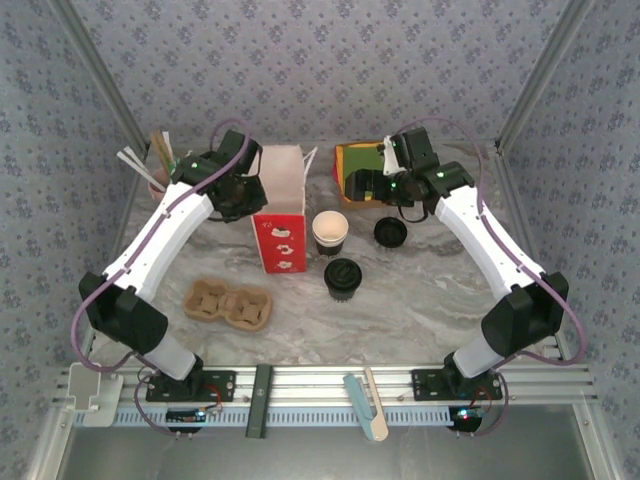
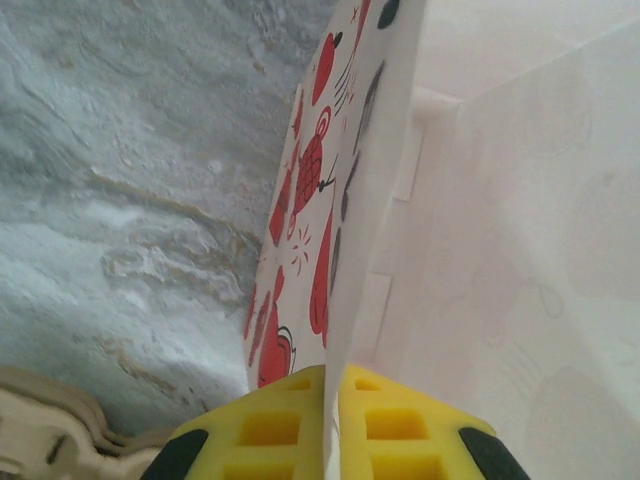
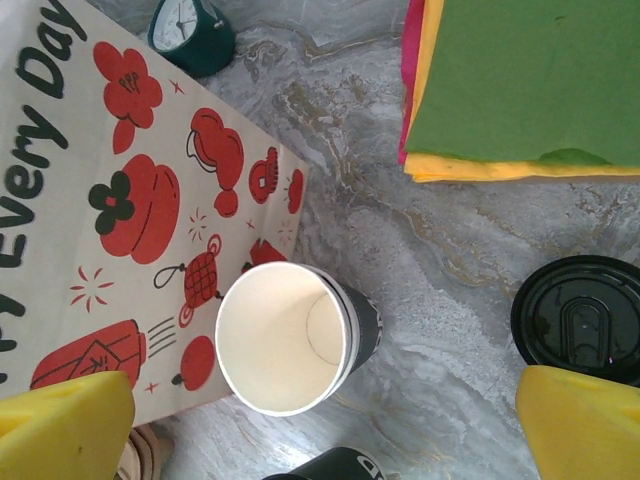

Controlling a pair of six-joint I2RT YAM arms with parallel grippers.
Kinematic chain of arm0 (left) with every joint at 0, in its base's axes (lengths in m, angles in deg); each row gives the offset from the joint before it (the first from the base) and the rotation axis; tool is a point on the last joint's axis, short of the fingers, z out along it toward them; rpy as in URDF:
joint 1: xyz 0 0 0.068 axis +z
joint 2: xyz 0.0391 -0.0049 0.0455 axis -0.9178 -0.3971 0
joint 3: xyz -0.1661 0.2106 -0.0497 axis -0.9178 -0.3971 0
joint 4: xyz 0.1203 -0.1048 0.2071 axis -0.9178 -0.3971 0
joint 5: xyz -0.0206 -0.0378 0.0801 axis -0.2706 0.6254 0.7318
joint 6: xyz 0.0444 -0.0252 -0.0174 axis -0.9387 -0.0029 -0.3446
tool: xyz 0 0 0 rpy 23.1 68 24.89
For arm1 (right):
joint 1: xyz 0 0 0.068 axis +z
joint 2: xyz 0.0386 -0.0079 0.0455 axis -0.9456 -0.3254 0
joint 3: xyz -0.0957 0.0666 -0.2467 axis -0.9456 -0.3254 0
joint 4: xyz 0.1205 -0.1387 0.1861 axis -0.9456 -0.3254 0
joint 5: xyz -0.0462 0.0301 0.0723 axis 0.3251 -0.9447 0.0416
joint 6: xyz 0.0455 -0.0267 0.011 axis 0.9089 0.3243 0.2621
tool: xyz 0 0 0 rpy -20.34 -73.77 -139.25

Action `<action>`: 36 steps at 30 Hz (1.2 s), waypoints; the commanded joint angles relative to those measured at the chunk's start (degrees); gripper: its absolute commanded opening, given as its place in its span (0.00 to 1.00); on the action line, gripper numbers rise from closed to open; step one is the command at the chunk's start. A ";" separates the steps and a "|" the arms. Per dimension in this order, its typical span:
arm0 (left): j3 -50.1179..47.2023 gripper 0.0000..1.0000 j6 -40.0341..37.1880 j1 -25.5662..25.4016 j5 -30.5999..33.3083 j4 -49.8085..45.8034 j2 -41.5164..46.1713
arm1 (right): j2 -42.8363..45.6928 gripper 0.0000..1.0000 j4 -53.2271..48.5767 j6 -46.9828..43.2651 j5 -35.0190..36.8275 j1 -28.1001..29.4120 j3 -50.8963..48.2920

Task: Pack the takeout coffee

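Note:
Two dark paper cups stand on the marble table to the right of an upright white paper bag [image 1: 280, 215] with red prints. One cup [image 1: 329, 232] is open with a white inside. The other cup [image 1: 342, 277] wears a black lid. A loose black lid [image 1: 390, 233] lies right of them. My left gripper [image 1: 245, 190] is shut on the bag's upper left wall. Its yellow fingers [image 2: 270, 430] pinch the paper edge [image 2: 340, 180]. My right gripper [image 1: 365, 185] hangs open above the open cup [image 3: 285, 335], with the loose lid [image 3: 580, 320] by its right finger.
A brown cardboard cup carrier [image 1: 227, 303] lies at front left. A pink cup of straws and sticks [image 1: 155, 165] stands at back left. A green, yellow and pink paper stack [image 1: 360, 160] sits at the back. A small dark clock-like thing [image 3: 190, 30] lies beside the bag.

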 commanded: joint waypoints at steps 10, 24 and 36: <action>-4.67 0.01 10.23 -2.28 3.21 3.31 5.48 | -2.77 1.00 -0.55 0.70 -1.60 2.92 1.56; -0.53 0.52 7.47 -2.63 2.93 2.47 5.64 | -1.80 1.00 -1.10 0.52 -0.67 3.54 1.15; 1.65 0.72 5.72 -2.90 6.63 -1.21 8.11 | -1.24 1.00 -0.54 0.86 -0.93 3.74 0.32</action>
